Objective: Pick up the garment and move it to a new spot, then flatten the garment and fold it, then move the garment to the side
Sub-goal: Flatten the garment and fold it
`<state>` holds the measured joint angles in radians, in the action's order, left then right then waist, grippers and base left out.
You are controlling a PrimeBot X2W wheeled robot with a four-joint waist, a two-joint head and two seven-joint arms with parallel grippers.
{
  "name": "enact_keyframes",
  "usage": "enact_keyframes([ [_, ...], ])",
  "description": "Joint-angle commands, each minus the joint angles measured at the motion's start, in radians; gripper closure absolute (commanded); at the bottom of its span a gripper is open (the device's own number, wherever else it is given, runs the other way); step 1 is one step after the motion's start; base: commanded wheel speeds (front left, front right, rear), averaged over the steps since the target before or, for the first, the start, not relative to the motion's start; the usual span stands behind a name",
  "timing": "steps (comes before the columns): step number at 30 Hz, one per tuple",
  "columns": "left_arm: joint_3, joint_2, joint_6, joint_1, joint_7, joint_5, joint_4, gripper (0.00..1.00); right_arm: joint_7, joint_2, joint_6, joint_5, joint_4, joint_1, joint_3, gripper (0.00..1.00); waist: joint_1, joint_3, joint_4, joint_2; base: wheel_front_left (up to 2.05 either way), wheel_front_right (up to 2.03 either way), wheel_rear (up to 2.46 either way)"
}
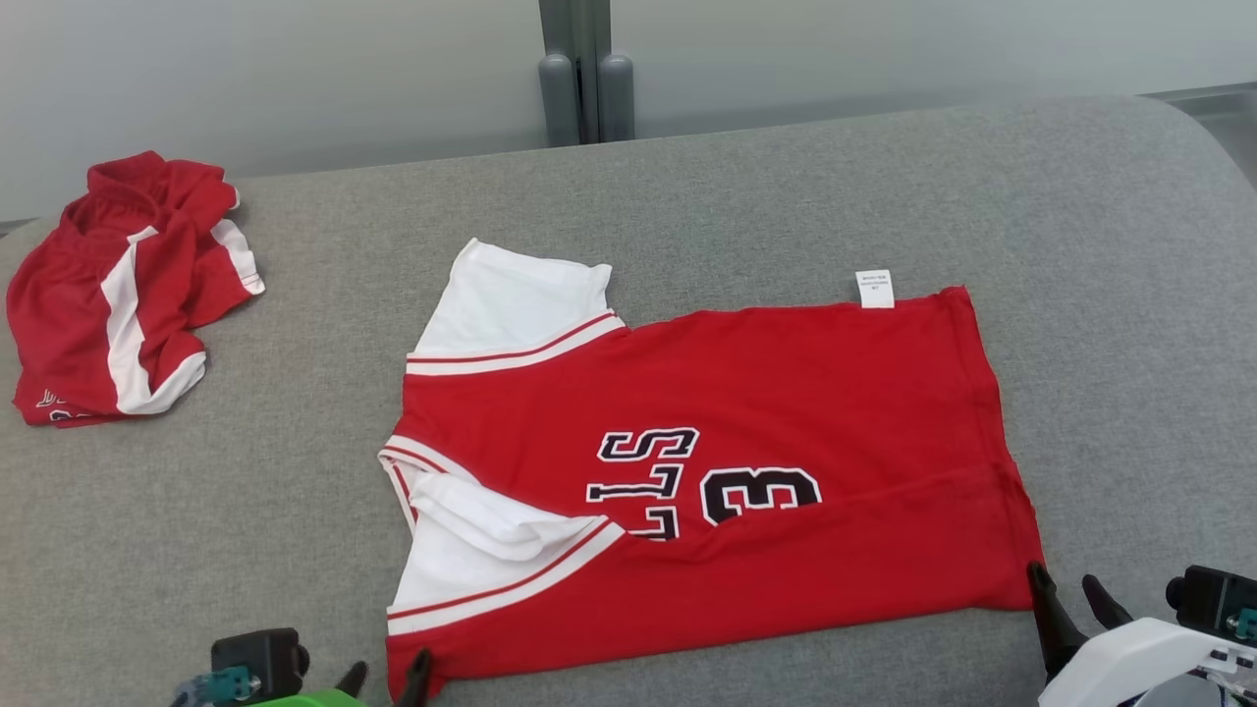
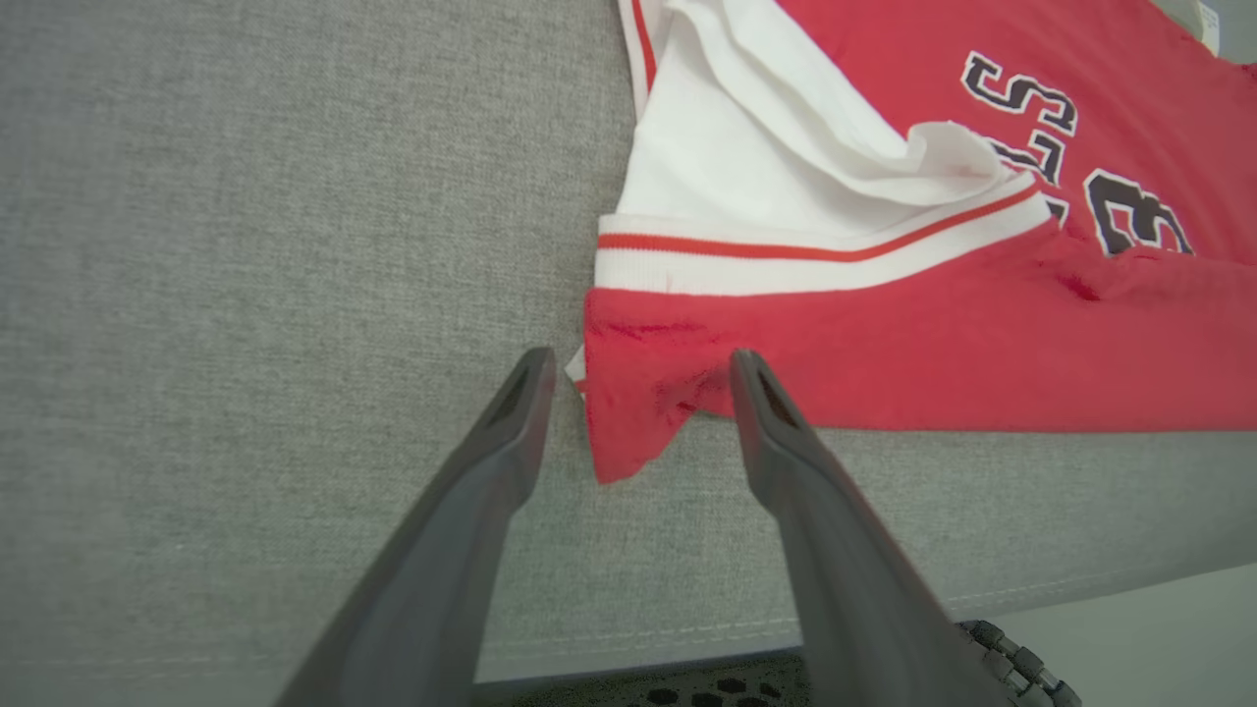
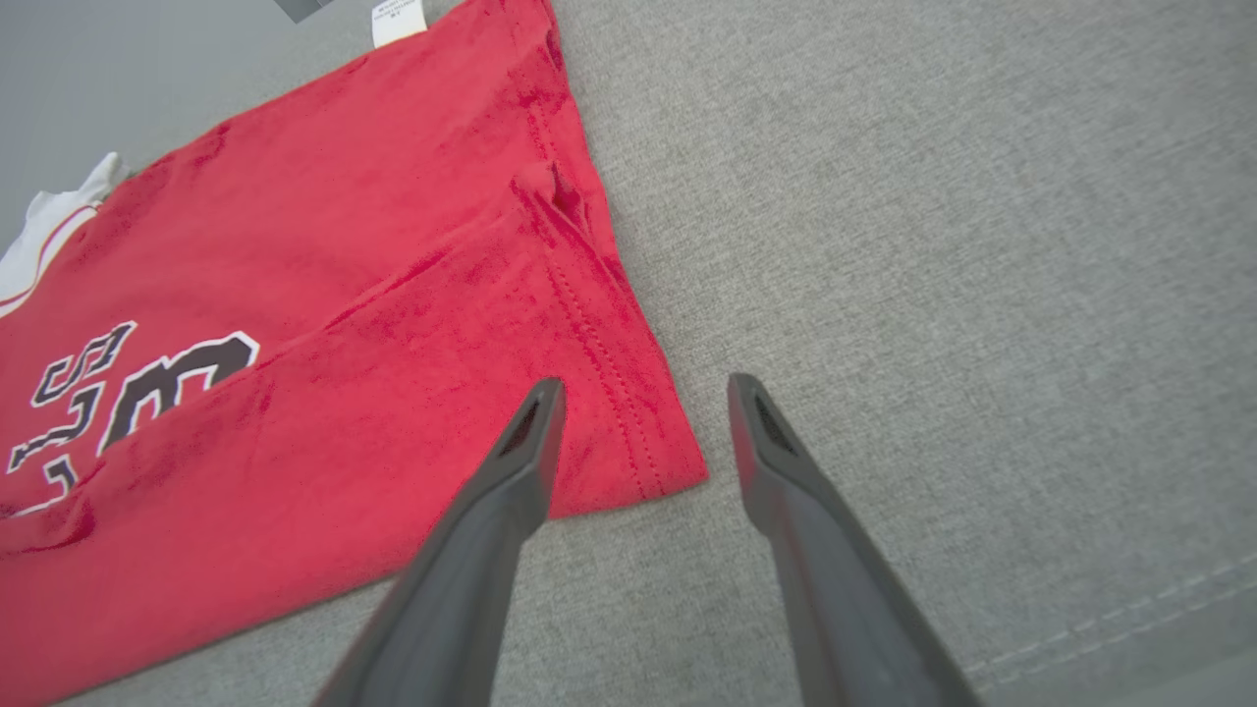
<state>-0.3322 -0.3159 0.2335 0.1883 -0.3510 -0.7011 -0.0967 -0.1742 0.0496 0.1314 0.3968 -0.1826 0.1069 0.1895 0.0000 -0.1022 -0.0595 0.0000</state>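
Note:
The garment is a red jersey with white sleeves and dark lettering, lying spread on the grey cushioned surface, near edge folded over. Its near left corner lies between the spread fingers of my left gripper, which is open and holds nothing. That gripper sits at the bottom left of the head view. My right gripper is open too, straddling the hem's near right corner. In the head view it stands at the jersey's lower right corner.
A second red and white garment lies crumpled at the far left of the surface. A white label sticks out at the jersey's far edge. A grey post stands behind. The front seam is close below the grippers.

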Motion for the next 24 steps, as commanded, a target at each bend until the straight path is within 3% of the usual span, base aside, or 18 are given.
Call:
enact_keyframes([
  [1, 0.012, -0.023, 0.006, -0.018, -0.004, 0.011, -0.01, 0.0, 0.009, 0.002, -0.001, -0.006, 0.01, 0.019, 0.007, 0.0, 0.0, -0.002, -0.005, 0.0, 0.0, 0.0, 0.0],
  [6, 0.054, -0.097, 0.007, -0.065, -0.017, 0.038, -0.045, 0.0, 0.018, 0.002, -0.001, -0.016, 0.059, 0.014, 0.022, 0.0, 0.0, -0.01, -0.02, 0.0, 0.0, 0.0, 0.0],
  [12, 0.033, -0.137, -0.048, -0.271, -0.061, 0.075, -0.007, 0.0, 0.014, 0.002, -0.001, -0.043, 0.128, -0.046, -0.006, 0.0, 0.0, -0.046, -0.041, 0.0, 0.0, 0.0, 0.0],
  [17, -0.001, -0.147, -0.12, -0.523, -0.107, 0.112, 0.122, 0.0, 0.001, 0.002, -0.001, -0.068, 0.147, -0.141, -0.083, 0.0, 0.0, -0.115, -0.084, 0.0, 0.0, 0.0, 0.0],
  [24, -0.029, -0.133, -0.189, -0.845, -0.185, 0.13, 0.341, 0.0, 0.024, 0.002, -0.001, -0.062, 0.099, -0.309, -0.202, 0.0, 0.0, -0.229, -0.164, 0.0, 0.0, 0.0, 0.0],
])
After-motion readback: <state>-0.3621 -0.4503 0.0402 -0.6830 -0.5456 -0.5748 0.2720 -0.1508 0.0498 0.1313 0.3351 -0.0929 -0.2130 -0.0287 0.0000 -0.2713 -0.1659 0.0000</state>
